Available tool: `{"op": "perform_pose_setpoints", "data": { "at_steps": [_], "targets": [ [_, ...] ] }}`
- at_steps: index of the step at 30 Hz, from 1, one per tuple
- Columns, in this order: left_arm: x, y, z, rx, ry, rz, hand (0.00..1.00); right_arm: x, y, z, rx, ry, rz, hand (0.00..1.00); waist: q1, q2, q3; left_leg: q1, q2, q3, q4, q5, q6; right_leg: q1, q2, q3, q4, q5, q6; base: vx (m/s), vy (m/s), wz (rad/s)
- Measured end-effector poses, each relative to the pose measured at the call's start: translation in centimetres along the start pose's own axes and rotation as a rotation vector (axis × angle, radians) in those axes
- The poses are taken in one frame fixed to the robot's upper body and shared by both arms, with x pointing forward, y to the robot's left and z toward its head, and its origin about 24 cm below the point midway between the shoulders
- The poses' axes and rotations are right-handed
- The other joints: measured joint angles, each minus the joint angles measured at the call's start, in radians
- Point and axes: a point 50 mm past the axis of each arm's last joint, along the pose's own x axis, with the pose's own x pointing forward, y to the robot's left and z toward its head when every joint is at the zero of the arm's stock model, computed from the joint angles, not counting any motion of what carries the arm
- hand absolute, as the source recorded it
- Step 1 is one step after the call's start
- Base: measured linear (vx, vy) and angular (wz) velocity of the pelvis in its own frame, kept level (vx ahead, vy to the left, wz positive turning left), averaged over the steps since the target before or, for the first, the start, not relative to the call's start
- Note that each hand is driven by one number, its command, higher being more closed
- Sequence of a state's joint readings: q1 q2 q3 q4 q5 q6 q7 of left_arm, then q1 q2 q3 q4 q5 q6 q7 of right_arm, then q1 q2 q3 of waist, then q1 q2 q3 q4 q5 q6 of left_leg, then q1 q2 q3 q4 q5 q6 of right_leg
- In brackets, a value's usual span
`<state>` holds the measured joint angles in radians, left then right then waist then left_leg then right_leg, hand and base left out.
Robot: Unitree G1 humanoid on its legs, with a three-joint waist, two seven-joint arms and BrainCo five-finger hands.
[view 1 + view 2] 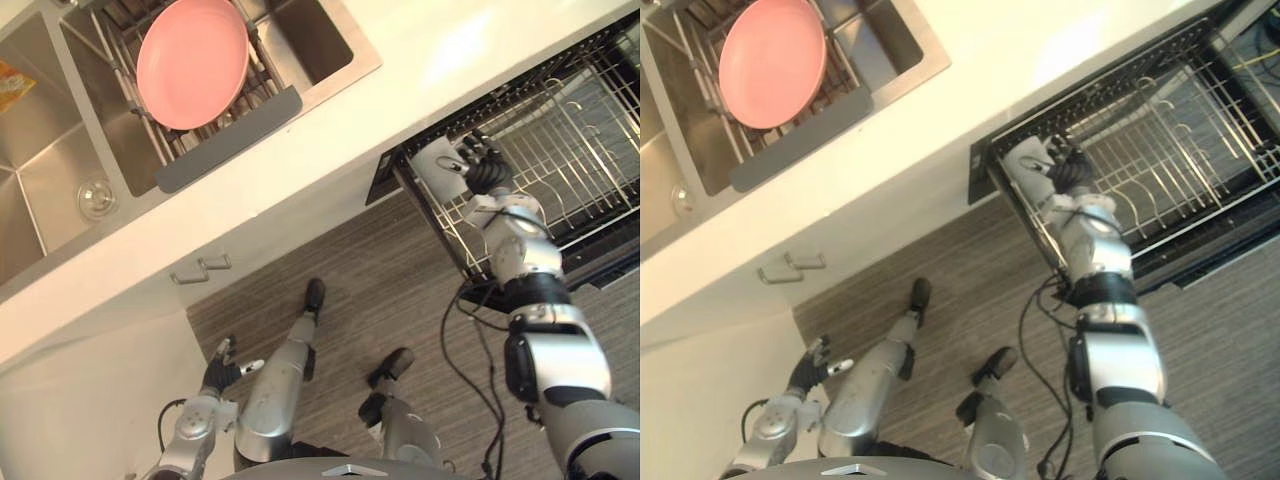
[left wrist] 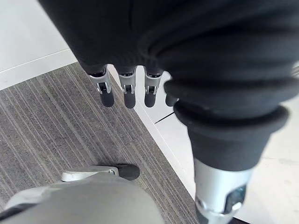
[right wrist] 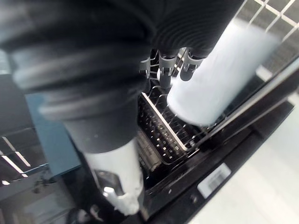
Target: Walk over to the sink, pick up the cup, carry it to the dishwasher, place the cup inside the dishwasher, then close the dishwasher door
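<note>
- The right robot hand [image 1: 482, 168] is open beside the white cup [image 1: 438, 172], fingers spread, at the left corner of the pulled-out dishwasher rack [image 1: 580, 130] in the upper right of the frame.
- The cup sits at the rack's wire edge (whether it rests on the wires cannot be told).
- The left robot hand [image 1: 218, 374] hangs at lower left over the floor [image 1: 380, 300], fingers straight, holding nothing.
- A pink plate [image 1: 192, 62] stands in the sink [image 1: 50, 170] at upper left, set in the pale table [image 1: 430, 70].
</note>
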<state>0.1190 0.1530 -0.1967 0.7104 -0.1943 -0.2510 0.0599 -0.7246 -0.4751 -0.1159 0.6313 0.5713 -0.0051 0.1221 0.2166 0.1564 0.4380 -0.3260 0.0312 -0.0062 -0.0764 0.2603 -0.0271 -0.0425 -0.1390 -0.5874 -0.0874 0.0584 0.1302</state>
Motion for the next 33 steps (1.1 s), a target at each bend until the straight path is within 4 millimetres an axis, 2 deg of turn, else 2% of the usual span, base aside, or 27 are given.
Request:
{"op": "perform_pose_setpoints", "data": {
  "at_steps": [2,4,7,10,12,15,19,22,23,24,26,27,28,29,31,32,33],
  "targets": [
    [-0.2,0.2,-0.7,-0.001,0.028,0.011,0.0,-1.0,0.6,-0.5,0.054,-0.043,0.018,0.0,-0.007,-0.006,-0.003,0.019,0.0,0.004,0.0,-0.011,0.007,0.018,-0.001,0.001,0.002,-0.001,0.001,0.0,0.006,-0.02],
    [-0.9,0.9,-1.9,-0.022,0.063,0.048,0.0,-2.1,1.8,-1.4,0.088,-0.064,0.046,0.0,-0.02,-0.03,-0.016,0.034,-0.001,0.009,0.0,-0.023,0.002,0.031,-0.001,0.004,0.004,-0.002,0.003,0.03,-0.002,-0.04],
    [-2.2,2.3,-4.0,-0.051,0.133,0.117,0.0,-4.8,3.4,-3.2,0.154,-0.103,0.065,0.0,-0.037,-0.088,-0.074,0.058,-0.001,0.013,0.0,-0.039,0.002,0.055,-0.003,0.006,0.006,-0.013,0.008,0.06,-0.025,-0.02],
    [-3.5,3.1,-5.7,-0.08,0.182,0.175,0.0,-7.6,4.8,-4.2,0.191,-0.152,0.064,0.0,-0.048,-0.129,-0.124,0.104,-0.005,0.021,0.0,-0.057,0.003,0.101,-0.007,0.004,0.006,-0.034,0.012,0.08,-0.036,0.0],
    [-4.3,3.2,-6.6,-0.095,0.211,0.213,0.0,-8.8,5.5,-4.4,0.216,-0.177,0.066,0.0,-0.056,-0.141,-0.163,0.119,-0.006,0.021,0.0,-0.064,0.003,0.116,-0.007,0.002,0.006,-0.043,0.013,0.07,-0.038,0.01],
    [-5.2,3.3,-7.7,-0.133,0.246,0.267,0.0,-9.8,6.7,-3.9,0.227,-0.233,0.1,0.0,-0.059,-0.143,-0.201,0.152,-0.007,0.013,0.0,-0.071,-0.004,0.151,-0.006,-0.003,0.007,-0.057,0.015,0.05,-0.033,0.03],
    [-6.7,3.5,-9.1,-0.217,0.284,0.353,0.0,-10.1,8.8,-2.4,0.196,-0.333,0.178,0.0,-0.062,-0.144,-0.234,0.193,-0.019,-0.019,0.0,-0.074,-0.008,0.214,-0.006,-0.054,0.007,-0.077,0.022,0.03,-0.033,0.3],
    [-8.0,3.5,-10.3,-0.245,0.327,0.381,0.0,-9.8,9.4,-1.7,0.201,-0.38,0.193,0.0,-0.053,-0.144,-0.255,0.22,-0.04,-0.056,0.0,-0.077,-0.007,0.26,-0.02,-0.103,0.029,-0.101,0.033,0.02,0.005,0.46],
    [-8.8,3.5,-11.1,-0.26,0.36,0.397,0.0,-9.7,9.5,-1.4,0.206,-0.399,0.194,0.0,-0.051,-0.146,-0.261,0.219,-0.043,-0.003,0.015,-0.11,0.021,0.287,-0.034,-0.136,0.045,-0.113,0.041,-0.02,0.095,0.92],
    [-9.4,3.7,-11.6,-0.266,0.386,0.403,0.0,-9.7,9.1,-1.2,0.203,-0.416,0.179,0.0,-0.059,-0.159,-0.263,0.207,-0.025,0.186,0.084,-0.167,0.067,0.328,-0.054,-0.195,0.044,-0.117,0.055,-0.01,0.113,1.01],
    [-9.9,3.5,-12.3,-0.243,0.423,0.392,0.0,-9.7,8.2,-0.7,0.162,-0.437,0.165,0.0,-0.066,-0.172,-0.279,0.191,0.013,0.399,0.193,-0.196,0.074,0.377,-0.078,-0.271,0.048,-0.121,0.089,0.01,0.111,1.27],
    [-10.1,3.2,-12.5,-0.232,0.433,0.378,0.0,-9.7,7.8,0.0,0.13,-0.46,0.171,0.0,-0.055,-0.162,-0.302,0.17,-0.004,0.404,0.231,-0.221,0.084,0.385,-0.099,-0.297,0.06,-0.12,0.095,0.04,0.146,1.02],
    [-10.2,2.9,-12.6,-0.234,0.439,0.374,0.0,-9.6,7.8,0.5,0.122,-0.48,0.179,0.0,-0.054,-0.161,-0.303,0.163,-0.013,0.393,0.239,-0.24,0.082,0.384,-0.11,-0.304,0.073,-0.12,0.095,0.05,0.196,0.65],
    [-10.5,2.5,-12.9,-0.242,0.46,0.373,0.0,-9.8,7.9,1.5,0.127,-0.532,0.199,0.0,-0.06,-0.158,-0.305,0.156,-0.025,0.392,0.245,-0.266,0.102,0.367,-0.141,-0.306,0.142,-0.119,0.093,0.08,0.248,0.46],
    [-10.8,1.9,-13.4,-0.241,0.499,0.362,0.0,-10.1,7.5,2.7,0.154,-0.592,0.197,0.0,-0.07,-0.138,-0.311,0.19,-0.039,0.391,0.197,-0.272,0.111,0.301,-0.227,-0.258,0.357,-0.106,0.06,0.1,0.256,0.27],
    [-11.1,1.9,-13.7,-0.22,0.516,0.354,0.0,-10.5,7.0,3.3,0.177,-0.624,0.19,0.0,-0.083,-0.13,-0.314,0.239,-0.05,0.381,0.149,-0.273,0.114,0.235,-0.291,-0.166,0.556,-0.077,-0.065,0.15,0.245,0.2],
    [-10.9,2.1,-13.5,-0.19,0.513,0.349,0.0,-11.2,6.4,3.8,0.193,-0.66,0.168,0.0,-0.104,-0.138,-0.304,0.285,-0.061,0.332,0.125,-0.274,0.117,0.153,-0.319,-0.029,0.754,-0.042,-0.168,0.17,0.208,0.36]
  ]
}}
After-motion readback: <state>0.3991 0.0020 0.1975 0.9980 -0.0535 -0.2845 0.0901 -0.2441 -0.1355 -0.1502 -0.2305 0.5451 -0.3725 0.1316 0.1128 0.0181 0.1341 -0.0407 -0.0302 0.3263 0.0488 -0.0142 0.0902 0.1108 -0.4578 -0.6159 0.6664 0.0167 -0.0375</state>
